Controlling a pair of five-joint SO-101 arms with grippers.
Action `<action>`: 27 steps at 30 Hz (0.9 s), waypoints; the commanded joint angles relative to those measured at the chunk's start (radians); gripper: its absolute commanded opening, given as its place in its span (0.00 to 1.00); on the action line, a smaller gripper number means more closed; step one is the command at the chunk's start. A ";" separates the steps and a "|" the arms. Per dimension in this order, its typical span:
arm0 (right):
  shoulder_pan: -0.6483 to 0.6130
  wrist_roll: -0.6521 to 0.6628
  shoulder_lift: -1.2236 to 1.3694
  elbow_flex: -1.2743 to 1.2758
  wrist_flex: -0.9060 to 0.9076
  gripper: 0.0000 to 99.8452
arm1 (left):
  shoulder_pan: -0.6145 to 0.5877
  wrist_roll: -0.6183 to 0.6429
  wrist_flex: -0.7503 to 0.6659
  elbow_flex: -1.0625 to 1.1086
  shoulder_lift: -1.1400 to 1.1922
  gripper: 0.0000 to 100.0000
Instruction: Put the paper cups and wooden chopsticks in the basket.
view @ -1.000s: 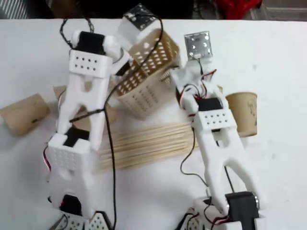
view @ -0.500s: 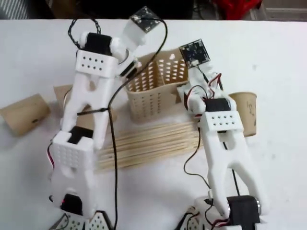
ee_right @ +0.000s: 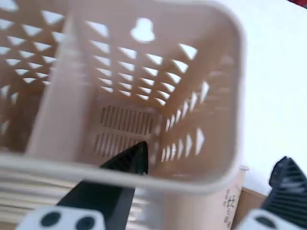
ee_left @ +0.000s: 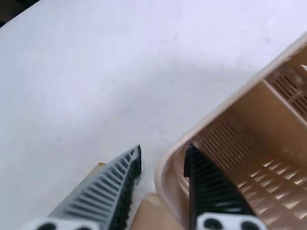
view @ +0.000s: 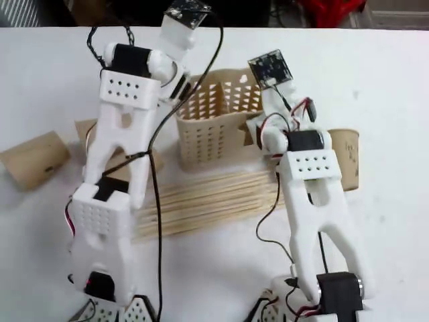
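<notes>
Beige perforated plastic basket (view: 214, 137) is standing upright in the middle of the white tabletop (view: 375, 80). The bundle of pale wooden chopsticks (view: 208, 198) lies flat just beside it on the arms' side, one brown paper cup (view: 35, 159) lies well off to the left, and a second paper cup (view: 345, 157) sits right next to the right arm. Left tool (ee_left: 163, 152) is only narrowly parted, straddling the basket rim with one finger inside and one outside, while the right tool (ee_right: 213, 155) is spread wide across the opposite wall, one finger down inside.
</notes>
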 commanded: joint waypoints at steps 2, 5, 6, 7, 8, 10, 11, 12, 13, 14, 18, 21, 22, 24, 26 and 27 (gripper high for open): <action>-0.074 -0.015 -0.033 -0.138 0.194 0.32 | -0.016 0.075 -0.026 -0.049 -0.013 0.16; -0.094 -0.009 -0.030 -0.155 0.268 0.25 | -0.027 0.080 -0.041 -0.043 -0.012 0.16; -0.093 -0.009 -0.028 -0.155 0.277 0.23 | -0.030 0.080 -0.040 -0.043 -0.010 0.16; -0.090 -0.009 -0.028 -0.155 0.286 0.22 | -0.033 0.080 -0.037 -0.043 -0.010 0.16; -0.090 -0.009 -0.028 -0.155 0.300 0.22 | -0.039 0.080 -0.034 -0.043 -0.012 0.16; -0.093 -0.008 -0.035 -0.155 0.346 0.22 | -0.048 0.080 -0.031 -0.043 -0.013 0.16; -0.099 -0.008 -0.036 -0.160 0.371 0.22 | -0.054 0.080 -0.026 -0.043 -0.012 0.16; -0.101 -0.008 -0.036 -0.161 0.390 0.22 | -0.058 0.080 -0.014 -0.043 -0.012 0.16; -0.101 -0.008 -0.036 -0.161 0.401 0.22 | -0.059 0.080 -0.002 -0.043 -0.012 0.16; -0.099 -0.008 -0.036 -0.161 0.406 0.22 | -0.061 0.084 0.012 -0.044 -0.013 0.16; -0.091 -0.008 -0.036 -0.158 0.418 0.22 | -0.064 0.087 0.049 -0.055 -0.025 0.16; -0.101 -0.008 -0.039 -0.160 0.452 0.22 | -0.062 0.087 0.069 -0.078 -0.035 0.16; -0.101 -0.008 -0.045 -0.160 0.460 0.22 | -0.064 0.089 0.071 -0.081 -0.041 0.16; -0.091 -0.008 -0.074 -0.155 0.467 0.22 | -0.065 0.089 0.072 -0.086 -0.064 0.16; -0.079 -0.008 -0.119 -0.153 0.490 0.22 | -0.073 0.097 0.072 -0.080 -0.099 0.16; -0.076 -0.008 -0.148 -0.153 0.504 0.22 | -0.076 0.112 0.074 -0.080 -0.122 0.16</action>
